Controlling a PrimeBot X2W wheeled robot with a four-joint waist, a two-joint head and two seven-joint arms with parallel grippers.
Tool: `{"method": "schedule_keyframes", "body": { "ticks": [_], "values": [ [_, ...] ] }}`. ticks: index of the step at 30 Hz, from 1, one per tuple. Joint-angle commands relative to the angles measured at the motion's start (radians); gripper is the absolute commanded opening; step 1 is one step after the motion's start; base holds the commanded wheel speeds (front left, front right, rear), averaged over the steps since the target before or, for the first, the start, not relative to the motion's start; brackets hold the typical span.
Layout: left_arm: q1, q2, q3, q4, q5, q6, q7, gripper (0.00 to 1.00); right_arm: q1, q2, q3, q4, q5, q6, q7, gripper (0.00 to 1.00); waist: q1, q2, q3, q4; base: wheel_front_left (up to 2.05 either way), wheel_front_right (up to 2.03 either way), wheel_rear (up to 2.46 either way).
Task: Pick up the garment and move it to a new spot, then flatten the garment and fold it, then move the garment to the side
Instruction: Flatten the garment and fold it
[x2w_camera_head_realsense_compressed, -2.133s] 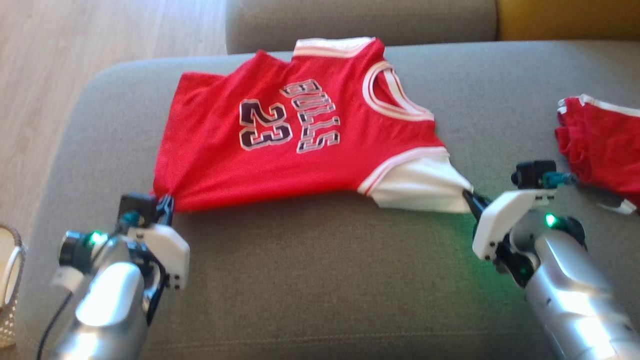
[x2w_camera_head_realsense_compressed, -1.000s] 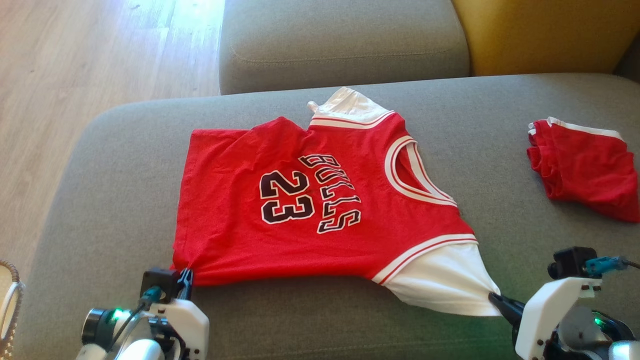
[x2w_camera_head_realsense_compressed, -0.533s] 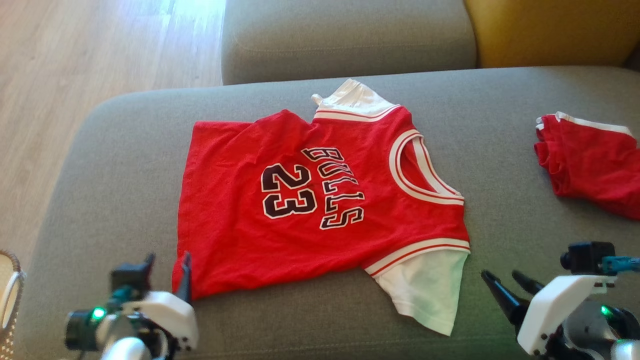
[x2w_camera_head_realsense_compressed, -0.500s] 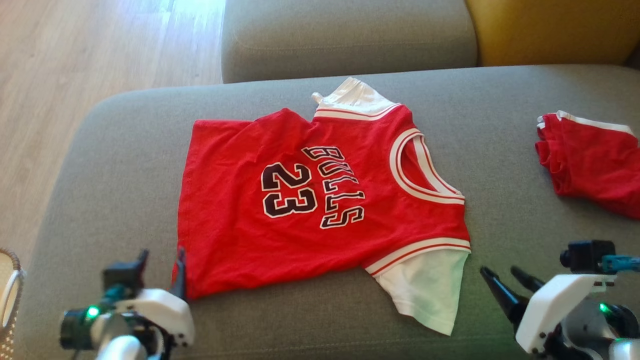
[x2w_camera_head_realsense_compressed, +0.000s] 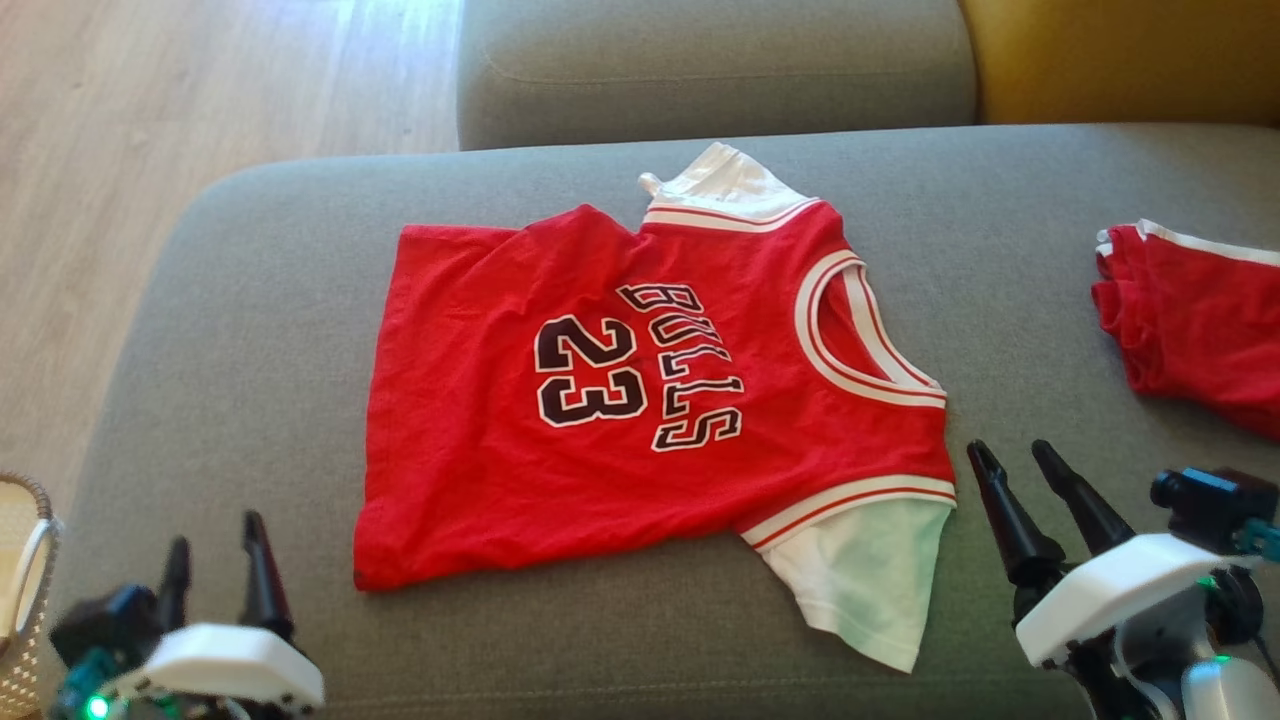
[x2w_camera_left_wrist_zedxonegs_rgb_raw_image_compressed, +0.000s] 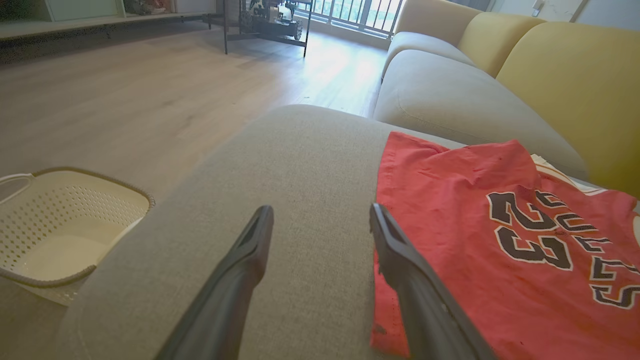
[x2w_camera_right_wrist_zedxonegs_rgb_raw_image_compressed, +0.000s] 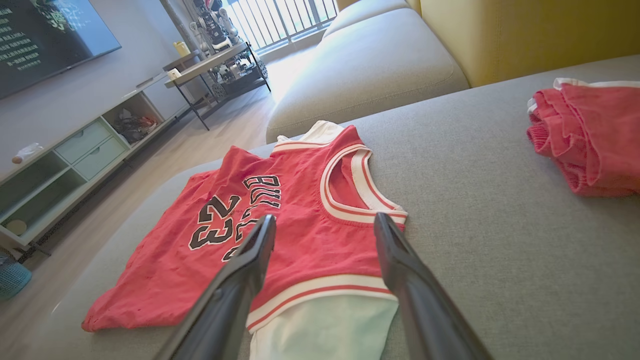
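Note:
The garment (x2w_camera_head_realsense_compressed: 620, 400) is a red jersey with "BULLS 23" on it and white sleeves, lying spread out on the grey sofa seat (x2w_camera_head_realsense_compressed: 250, 300). My left gripper (x2w_camera_head_realsense_compressed: 214, 535) stands open near the seat's front edge, left of the jersey's lower hem corner and apart from it. In the left wrist view the left gripper (x2w_camera_left_wrist_zedxonegs_rgb_raw_image_compressed: 321, 210) has bare cushion between its fingers, with the garment (x2w_camera_left_wrist_zedxonegs_rgb_raw_image_compressed: 500, 250) just to the right. My right gripper (x2w_camera_head_realsense_compressed: 1010, 447) is open, right of the white sleeve. In the right wrist view the right gripper (x2w_camera_right_wrist_zedxonegs_rgb_raw_image_compressed: 325, 217) hangs above the garment (x2w_camera_right_wrist_zedxonegs_rgb_raw_image_compressed: 300, 225), holding nothing.
A second red garment (x2w_camera_head_realsense_compressed: 1190, 320) lies bunched at the right of the seat. A cream perforated basket (x2w_camera_head_realsense_compressed: 25, 560) stands on the wood floor (x2w_camera_head_realsense_compressed: 150, 100) at the left. A grey cushion (x2w_camera_head_realsense_compressed: 700, 60) and a yellow backrest (x2w_camera_head_realsense_compressed: 1120, 50) lie behind.
Both grippers have opened, let go of the jersey's hem corner and sleeve, and drawn back from it. The stretched sleeve has gone slack on the seat. The camera has shifted slightly.

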Motion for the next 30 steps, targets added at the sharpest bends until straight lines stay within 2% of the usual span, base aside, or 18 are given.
{"method": "schedule_keyframes", "body": {
  "ticks": [1, 6, 13, 23, 30],
  "values": [
    [-0.035, 0.009, 0.040, -0.032, -0.004, -0.003, -0.012, 1.00, -0.032, -0.011, 0.019, -0.032, -0.006, 0.000, -0.013, 1.00, 0.0000, 0.0000, -0.002, 0.004, 0.00, 0.00, 0.00],
    [-0.017, -0.023, 0.013, 0.006, -0.014, -0.053, -0.012, 1.00, -0.022, -0.011, 0.040, -0.005, -0.033, 0.000, -0.045, 1.00, 0.0000, 0.0000, 0.002, 0.005, 0.00, 0.00, 0.00],
    [-0.062, -0.043, -0.023, 0.085, -0.012, -0.076, 0.007, 1.00, -0.046, -0.011, 0.073, -0.010, -0.033, 0.000, -0.072, 1.00, 0.0000, 0.0000, 0.051, -0.019, 0.00, 0.00, 0.00],
    [-0.110, -0.022, -0.034, 0.222, -0.006, -0.047, 0.083, 1.00, -0.074, -0.011, 0.088, 0.026, -0.018, 0.000, -0.127, 1.00, 0.0000, 0.0000, 0.090, -0.055, 0.00, 0.00, 0.00],
    [-0.129, -0.009, -0.042, 0.273, -0.013, -0.042, 0.130, 1.00, -0.094, -0.011, 0.094, 0.039, -0.019, 0.000, -0.146, 1.00, 0.0000, 0.0000, 0.109, -0.064, 0.00, 0.00, 0.00]
  ]
}}
